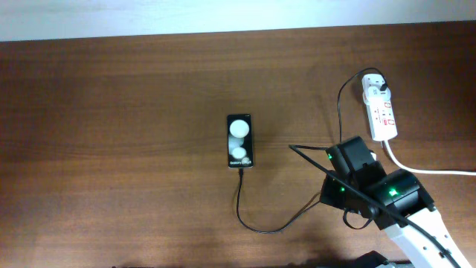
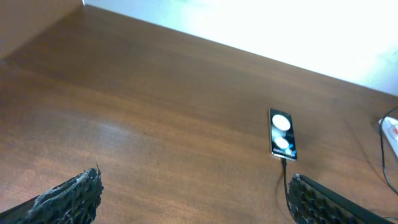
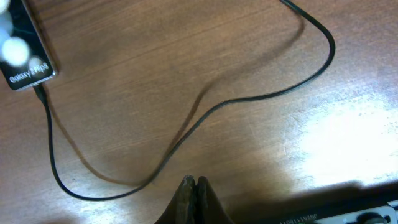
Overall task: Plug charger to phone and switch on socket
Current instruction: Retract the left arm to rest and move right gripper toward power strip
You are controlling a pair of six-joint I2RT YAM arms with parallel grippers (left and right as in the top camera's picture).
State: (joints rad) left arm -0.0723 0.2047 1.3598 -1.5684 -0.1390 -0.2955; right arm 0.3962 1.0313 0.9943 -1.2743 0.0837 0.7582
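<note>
Black phone (image 1: 239, 141) lies mid-counter (image 1: 111, 112), charger (image 1: 239, 195) in its lower end and plugged into the socket (image 1: 381, 112) at right. Left gripper (image 2: 194, 180) gapes empty; right gripper (image 3: 194, 182) is closed, empty.

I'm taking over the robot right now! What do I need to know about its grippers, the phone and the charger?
Left gripper: open, empty, above the table, short of the phone.
Right gripper: shut, holding nothing, near the cable's loop.
Phone: flat, face up, mid-table.
Charger: its tip meets the phone's bottom edge and looks plugged in. Its white adapter sits in the socket at the far right.
Done: charger into phone, as far as it shows.
Left: press the socket's switch. I cannot tell if it is on.
</note>
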